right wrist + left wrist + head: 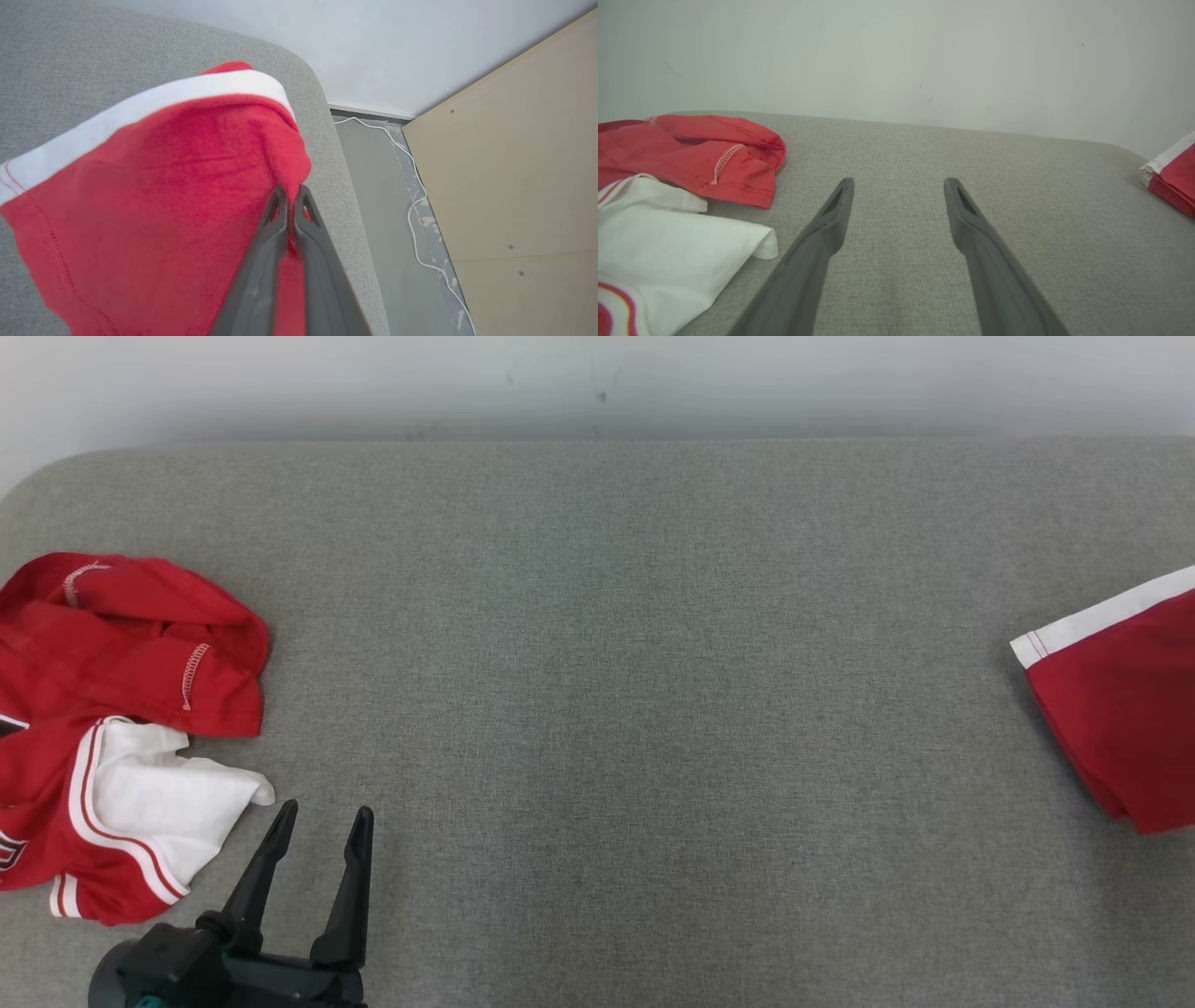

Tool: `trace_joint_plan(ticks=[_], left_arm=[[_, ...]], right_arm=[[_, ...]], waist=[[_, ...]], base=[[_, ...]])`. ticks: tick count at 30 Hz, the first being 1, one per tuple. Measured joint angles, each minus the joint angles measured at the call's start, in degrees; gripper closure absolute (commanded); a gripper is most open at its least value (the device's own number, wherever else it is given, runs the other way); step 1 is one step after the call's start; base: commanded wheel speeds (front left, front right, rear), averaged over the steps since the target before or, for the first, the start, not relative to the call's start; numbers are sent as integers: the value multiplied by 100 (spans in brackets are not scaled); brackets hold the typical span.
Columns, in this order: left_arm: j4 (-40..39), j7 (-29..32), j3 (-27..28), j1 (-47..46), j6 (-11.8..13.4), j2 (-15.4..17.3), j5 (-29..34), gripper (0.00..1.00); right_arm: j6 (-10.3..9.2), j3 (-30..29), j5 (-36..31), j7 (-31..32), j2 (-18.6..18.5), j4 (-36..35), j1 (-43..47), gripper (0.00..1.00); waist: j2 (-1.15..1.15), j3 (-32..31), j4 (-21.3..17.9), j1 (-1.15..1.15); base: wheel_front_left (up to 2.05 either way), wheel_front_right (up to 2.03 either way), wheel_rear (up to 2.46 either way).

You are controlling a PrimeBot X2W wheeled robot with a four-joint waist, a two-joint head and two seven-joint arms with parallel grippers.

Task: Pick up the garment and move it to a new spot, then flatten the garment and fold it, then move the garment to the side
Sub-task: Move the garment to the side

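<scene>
A grey fabric-covered bench (635, 663) spans the head view, with a pale wall (597, 383) along the top of the frame. The folded red garment (1120, 709), edged with a white band, lies at the right edge of that frame, partly cut off by it. In the right wrist view it takes up the left and centre of the frame, resting near the bench's rounded corner. There the right claw (292, 190) rises from the bottom centre, its two dark fingers drawn narrow, almost touching, and pinching a bunched fold of the red cloth at their tips. To the right of the bench in that view are a grey floor (373, 186), a white cable (413, 205) trailing across it, and a pale wood panel (514, 163). At the lower left of the head view the left claw (326, 812) stands wide and holds nothing, its tips over bare bench. Just to its left lies a crumpled red and white garment (112, 709), heaped at the left edge of the frame, its white part close to the nearer finger but not touching it. The two garments are well apart, with bare grey cloth between them.
</scene>
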Motion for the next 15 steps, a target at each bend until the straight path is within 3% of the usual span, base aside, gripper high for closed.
trace_joint_plan(ticks=[3,4,5,6,7,8,15], left_arm=[[2,0,-9,-11,0,2,0,0],[4,0,-12,-11,-1,3,0,0],[8,0,-15,-12,-1,2,0,0],[13,0,-20,-15,-1,2,0,0],[21,0,-20,-19,-2,2,0,0],[29,0,-20,-25,-2,3,0,0],[56,0,-41,-68,-4,-10,0,0]], right_arm=[[0,-15,-3,-33,25,-38,-1,100],[0,-13,-3,-78,32,-53,1,89],[0,-14,-3,-108,49,-74,1,89],[0,-3,-3,-130,73,-90,1,64],[0,16,-4,-158,90,-112,2,20],[0,35,-14,-163,105,-129,2,0],[-1,48,-215,-279,107,-179,14,0]], waist=[[0,9,-13,0],[0,11,-16,0],[0,12,-19,0],[0,13,-21,0],[0,14,-23,0],[0,14,-25,0],[0,1,-34,0]], base=[[0,0,0],[0,0,0],[0,0,0],[0,0,0],[0,0,0],[0,0,0],[0,0,0]])
